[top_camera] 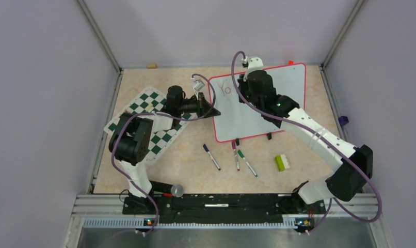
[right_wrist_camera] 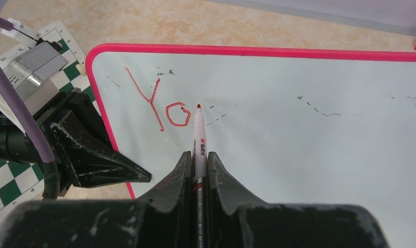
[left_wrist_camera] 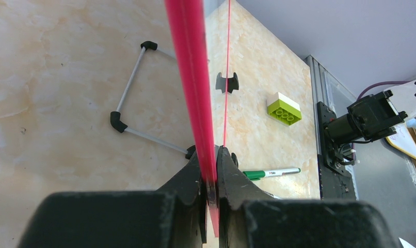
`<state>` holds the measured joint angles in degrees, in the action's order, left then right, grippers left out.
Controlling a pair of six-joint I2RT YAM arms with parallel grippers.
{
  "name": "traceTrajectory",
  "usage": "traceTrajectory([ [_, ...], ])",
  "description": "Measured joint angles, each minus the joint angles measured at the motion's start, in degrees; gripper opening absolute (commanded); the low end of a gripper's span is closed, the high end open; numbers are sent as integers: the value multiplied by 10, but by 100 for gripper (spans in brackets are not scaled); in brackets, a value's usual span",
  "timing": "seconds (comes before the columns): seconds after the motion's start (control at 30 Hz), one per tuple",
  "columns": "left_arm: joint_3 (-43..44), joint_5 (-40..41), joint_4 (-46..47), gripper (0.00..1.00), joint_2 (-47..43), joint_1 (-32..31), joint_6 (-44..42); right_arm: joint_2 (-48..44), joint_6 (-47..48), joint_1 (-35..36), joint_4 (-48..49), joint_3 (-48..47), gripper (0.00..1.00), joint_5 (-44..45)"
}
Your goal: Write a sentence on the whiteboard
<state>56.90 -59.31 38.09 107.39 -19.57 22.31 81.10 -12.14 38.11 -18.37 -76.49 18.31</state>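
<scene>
Writing under way: left gripper [left_wrist_camera: 211, 155] clamps the whiteboard [top_camera: 237, 124] steady, right gripper [right_wrist_camera: 198, 157] grasps a red marker [right_wrist_camera: 199, 135] beside "Yo" [right_wrist_camera: 164, 108]; the third letter likely needs light, even contact.

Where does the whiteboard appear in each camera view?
Top external: the whiteboard sits upper centre-right.
Left wrist: edge-on, its pink frame running from top centre down into the left end effector.
Right wrist: fills most of the picture, red "Yo" at upper left.
Shared landmark: that end effector clamped on the board's left edge.
</scene>
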Motion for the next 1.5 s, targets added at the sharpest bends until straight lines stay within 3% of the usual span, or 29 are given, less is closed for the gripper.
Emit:
traceTrajectory([
  [1.5,0,4,-3,0,0,0,2,14,0,0,7,26,0,5],
])
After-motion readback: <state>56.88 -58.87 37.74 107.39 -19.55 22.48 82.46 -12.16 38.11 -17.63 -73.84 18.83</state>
